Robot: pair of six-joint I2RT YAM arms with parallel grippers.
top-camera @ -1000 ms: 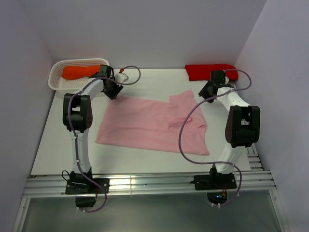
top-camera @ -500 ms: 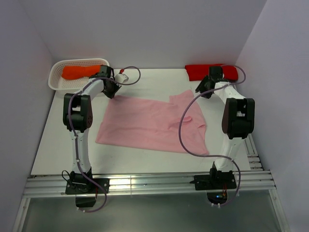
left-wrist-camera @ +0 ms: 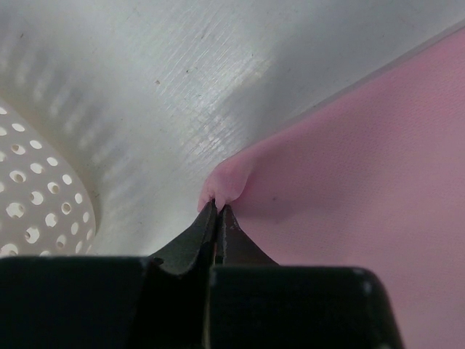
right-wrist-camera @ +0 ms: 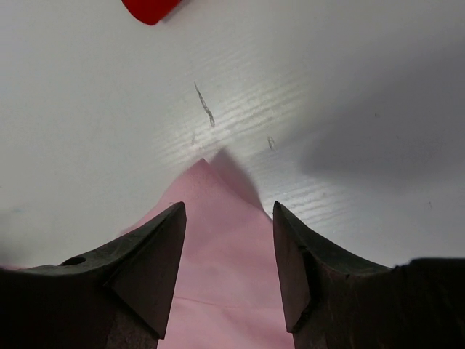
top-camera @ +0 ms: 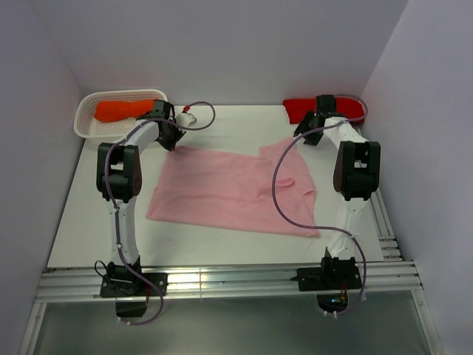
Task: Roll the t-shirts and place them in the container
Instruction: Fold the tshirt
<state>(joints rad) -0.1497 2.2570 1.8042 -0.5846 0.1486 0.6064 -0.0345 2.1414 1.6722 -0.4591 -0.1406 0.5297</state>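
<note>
The light pink t-shirt [top-camera: 229, 191] was plain, without print or stripe. The orange t-shirt bundle [top-camera: 122, 109] was a uniform bright orange. The basket [top-camera: 83, 122] was white, its wall patterned with regular round holes. The red t-shirt bundle [top-camera: 353, 109] was a solid, saturated red. The counter [top-camera: 236, 126] was white, with a fine parallel grain and a few dark scuff marks. The left pincer [left-wrist-camera: 216, 207] and right pincer [right-wrist-camera: 229, 207] were matt black. The arms [top-camera: 122, 229] had white links and black joints, and the cables [top-camera: 275, 192] were pale purple. The walls [top-camera: 222, 44] were pale lilac, and the rail [top-camera: 222, 281] was silver-grey.
</note>
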